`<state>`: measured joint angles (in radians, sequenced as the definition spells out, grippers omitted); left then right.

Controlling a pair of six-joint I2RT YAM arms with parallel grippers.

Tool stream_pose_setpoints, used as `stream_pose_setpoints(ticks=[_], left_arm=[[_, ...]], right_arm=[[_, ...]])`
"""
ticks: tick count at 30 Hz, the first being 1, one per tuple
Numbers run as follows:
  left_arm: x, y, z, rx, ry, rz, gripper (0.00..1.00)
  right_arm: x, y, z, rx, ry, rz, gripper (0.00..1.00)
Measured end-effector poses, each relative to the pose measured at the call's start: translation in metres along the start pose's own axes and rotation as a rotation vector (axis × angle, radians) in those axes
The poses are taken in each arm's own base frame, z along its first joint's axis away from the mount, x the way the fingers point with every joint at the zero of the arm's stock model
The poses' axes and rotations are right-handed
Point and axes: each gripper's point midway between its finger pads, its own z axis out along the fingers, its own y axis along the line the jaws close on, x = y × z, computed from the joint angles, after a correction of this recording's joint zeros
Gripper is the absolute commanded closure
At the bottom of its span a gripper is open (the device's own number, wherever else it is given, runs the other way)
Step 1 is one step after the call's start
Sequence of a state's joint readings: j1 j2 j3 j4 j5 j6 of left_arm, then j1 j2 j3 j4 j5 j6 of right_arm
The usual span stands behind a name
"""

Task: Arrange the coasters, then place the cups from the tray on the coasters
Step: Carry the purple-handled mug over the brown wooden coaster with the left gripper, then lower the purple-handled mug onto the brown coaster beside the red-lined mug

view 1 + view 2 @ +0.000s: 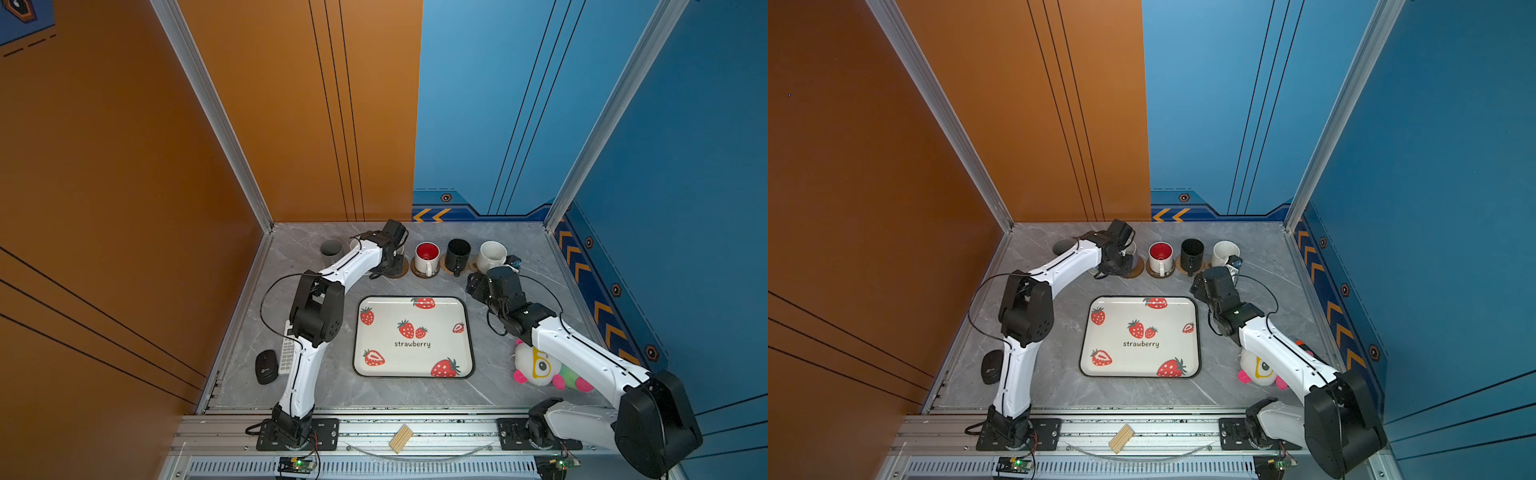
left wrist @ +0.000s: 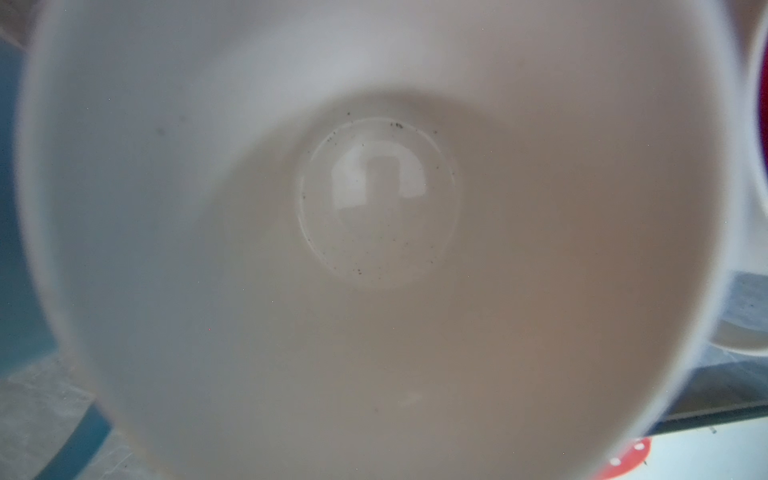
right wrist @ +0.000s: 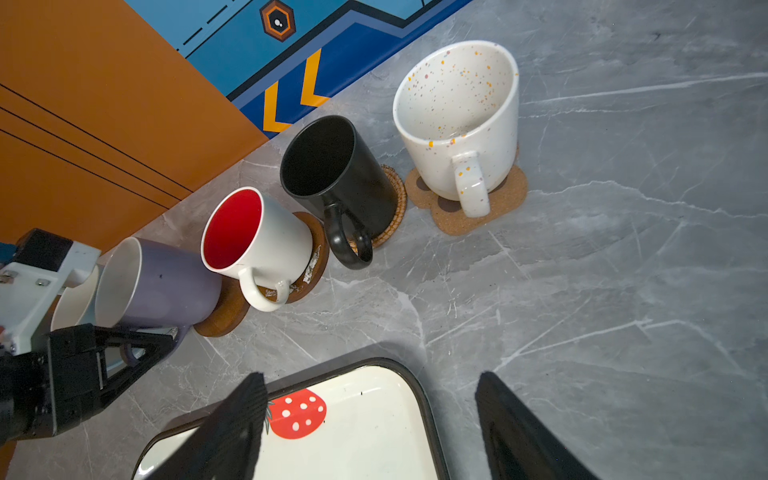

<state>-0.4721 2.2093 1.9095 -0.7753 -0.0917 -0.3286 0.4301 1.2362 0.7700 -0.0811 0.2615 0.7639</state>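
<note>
STRAWBERRY TRAY CLEARED: The tray [image 1: 436, 361] lies bare at the middle of the desk [image 1: 332, 390], with the cups ranged along the back wall. The left gripper [image 3: 145, 345] appears to pinch the handle of the lilac cup [image 3: 166, 286], which stands on a wooden disc [image 3: 224, 313]; the left wrist view looks straight into the cup's white inside. Next in line stand the red-lined cup [image 3: 257, 237] on a second wooden disc [image 3: 320, 253], the black cup [image 3: 340, 178] on the rattan mat [image 3: 397, 199] and the speckled cup [image 3: 457, 124] on the paw-print coaster [image 3: 507, 195]. The grey cup [image 1: 331, 249] stands at the left end. A white cup [image 3: 77, 301] beside the lilac one is mostly hidden by the left arm, and no coaster can be made out under it or the grey one. The right gripper [image 3: 370, 376] hovers over the tray's far rim, fingers spread and empty. The placing looks all but done. The left fingers need only part and lift clear without dragging the handle.
</note>
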Motion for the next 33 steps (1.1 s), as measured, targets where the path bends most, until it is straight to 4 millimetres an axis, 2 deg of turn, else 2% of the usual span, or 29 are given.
stream_pose_setpoints(ticks=[13,33], left_arm=[[0.007,0.0,0.013,-0.007,0.03,0.003,1.0],[0.008,-0.005,0.012,-0.003,0.029,0.012,1.0]], right_arm=[[-0.001,-0.001,0.001,0.003,-0.001,0.002,0.22],[-0.001,-0.001,0.001,0.002,-0.003,0.004,0.22]])
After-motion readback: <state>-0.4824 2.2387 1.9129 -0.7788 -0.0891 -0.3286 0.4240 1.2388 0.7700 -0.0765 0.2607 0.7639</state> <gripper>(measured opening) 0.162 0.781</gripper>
